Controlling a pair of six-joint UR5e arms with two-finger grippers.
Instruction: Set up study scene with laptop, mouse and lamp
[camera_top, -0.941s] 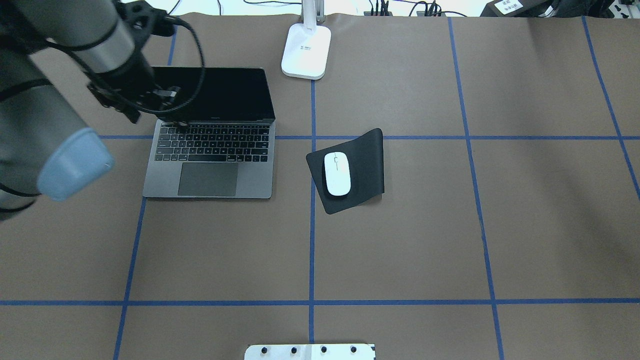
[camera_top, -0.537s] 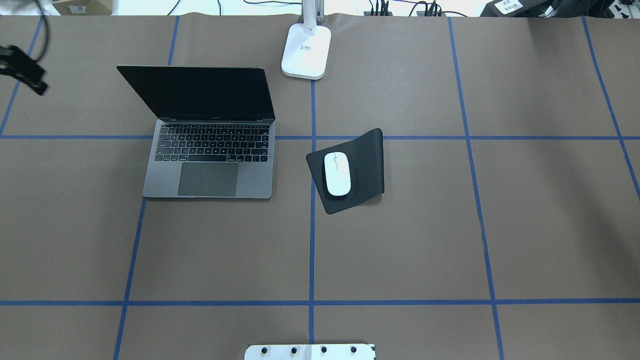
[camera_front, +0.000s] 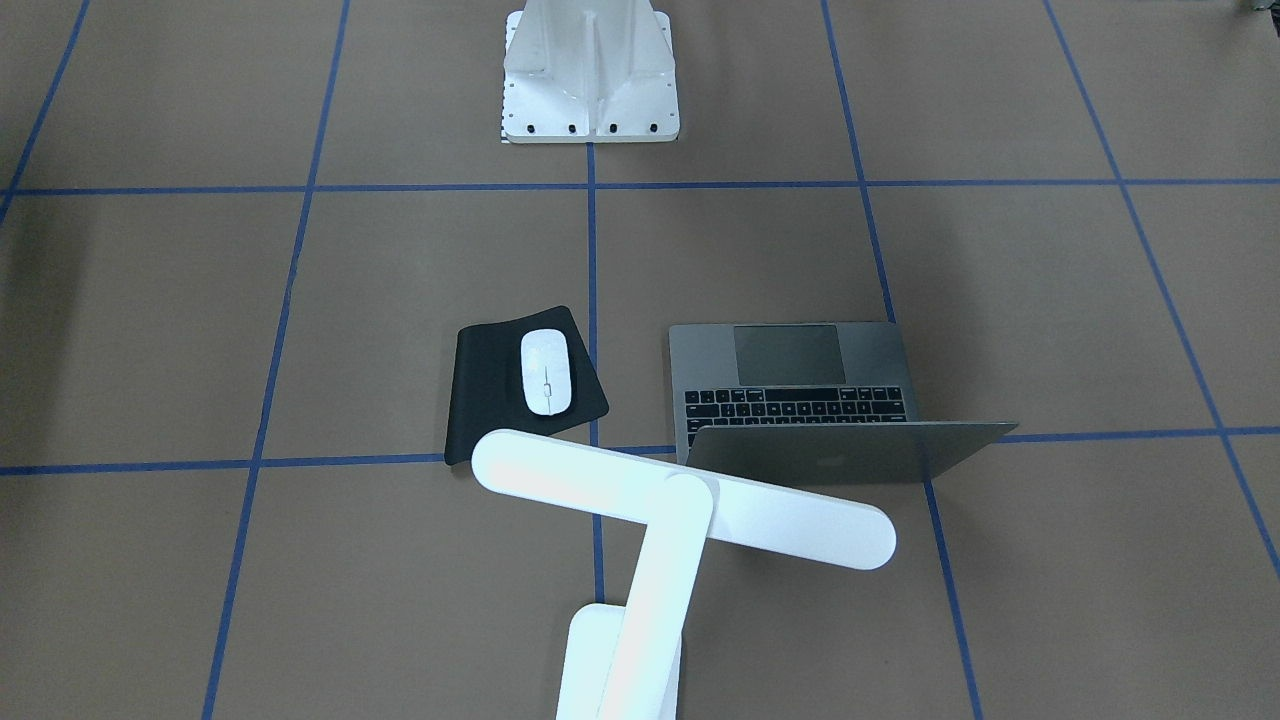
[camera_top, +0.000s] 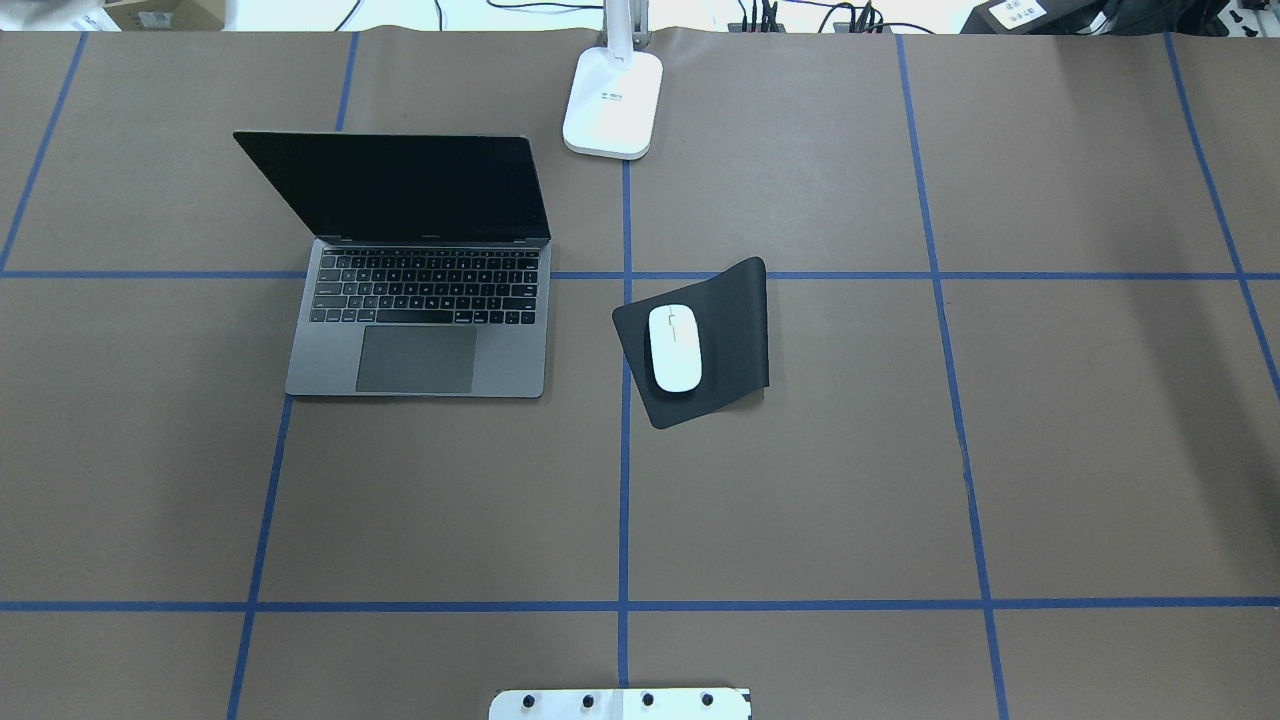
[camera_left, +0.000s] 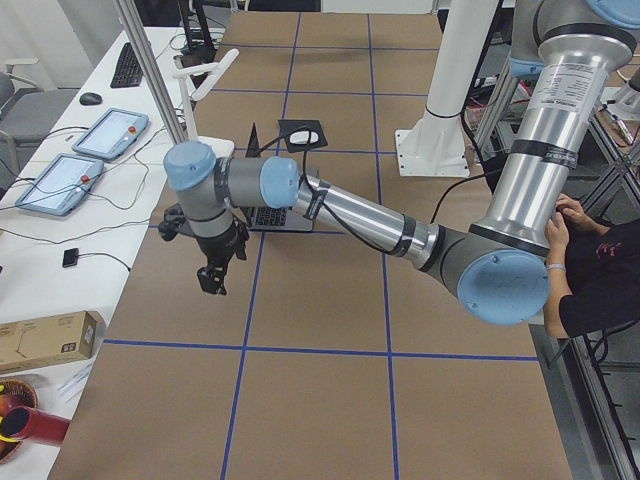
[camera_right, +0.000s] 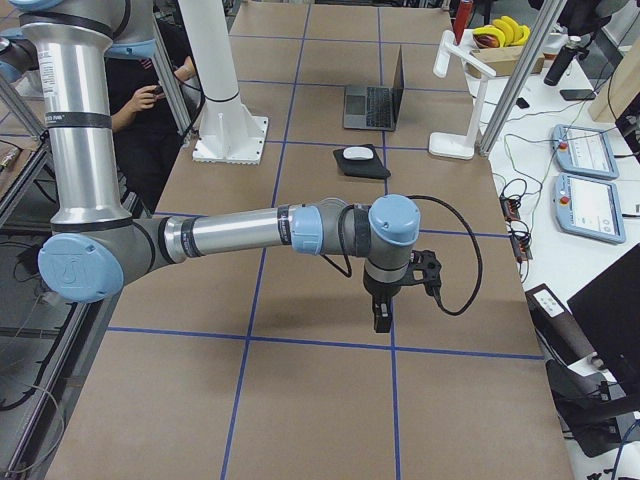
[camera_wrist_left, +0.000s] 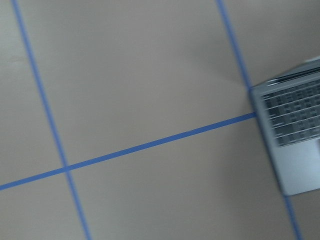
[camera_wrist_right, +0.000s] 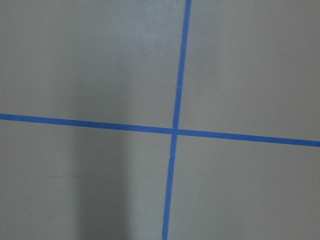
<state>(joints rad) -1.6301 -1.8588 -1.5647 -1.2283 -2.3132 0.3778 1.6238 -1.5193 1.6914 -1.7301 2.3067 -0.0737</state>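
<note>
Left arm gone from above thin grey metal laptop, open near counter's far-left; left tool hangs toward the left edge, nearer it than right tool by the right edge. Tool spread: cannot tell, either. Small white oval mouse mid-counter on black pad; glossy white lamp at far edge.

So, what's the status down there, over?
Left fingers, right fingers: off to the sides, open or shut unclear. Laptop open, mouse on black pad, lamp behind. Nothing in the way.
</note>
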